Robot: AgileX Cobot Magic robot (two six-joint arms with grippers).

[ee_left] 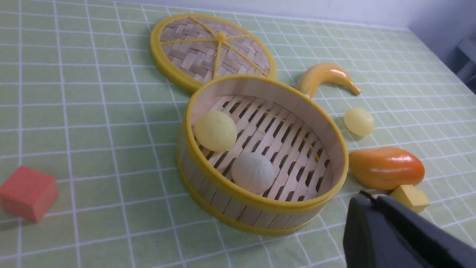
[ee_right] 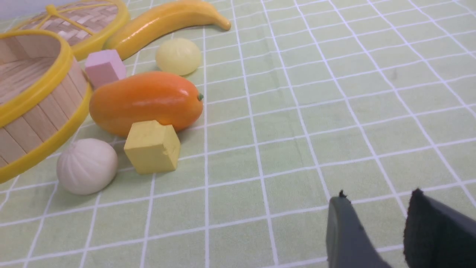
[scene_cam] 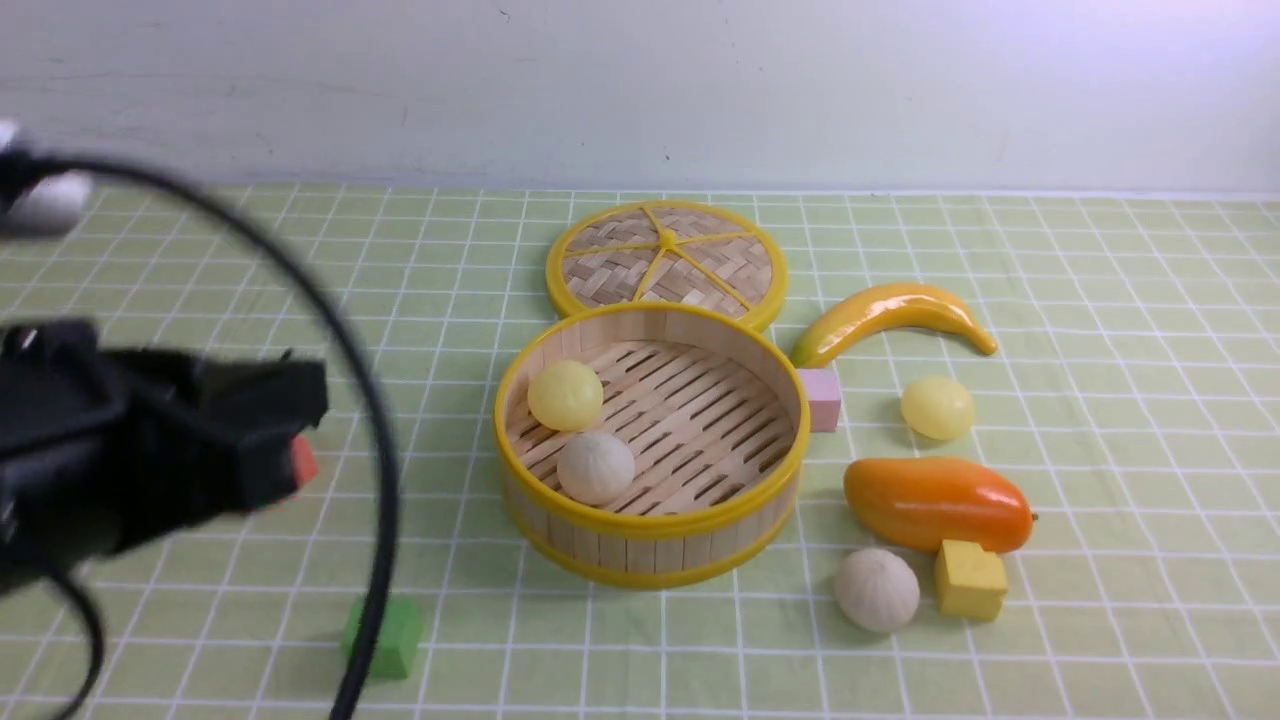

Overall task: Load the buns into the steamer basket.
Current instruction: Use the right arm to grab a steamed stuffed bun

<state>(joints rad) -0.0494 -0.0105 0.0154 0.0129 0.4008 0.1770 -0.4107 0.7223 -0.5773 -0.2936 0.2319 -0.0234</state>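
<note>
The steamer basket (scene_cam: 650, 525) stands mid-table and holds a smooth pale yellow bun (scene_cam: 565, 395) and a pleated off-white bun (scene_cam: 596, 467); both also show in the left wrist view (ee_left: 215, 131) (ee_left: 253, 173). A second yellow bun (scene_cam: 937, 408) lies to the basket's right, beyond the mango. A second off-white bun (scene_cam: 877, 589) lies at the front right, beside a yellow cube. My left gripper (ee_left: 366, 195) is shut and empty, well left of the basket. My right gripper (ee_right: 379, 195) is open and empty over bare cloth, right of the off-white bun (ee_right: 86, 166).
The woven lid (scene_cam: 666, 262) lies behind the basket. A banana (scene_cam: 890, 315), pink cube (scene_cam: 822, 398), orange mango (scene_cam: 935, 503) and yellow cube (scene_cam: 969, 580) crowd the right side. A green cube (scene_cam: 385, 635) and a red cube (ee_left: 28, 192) lie at the left.
</note>
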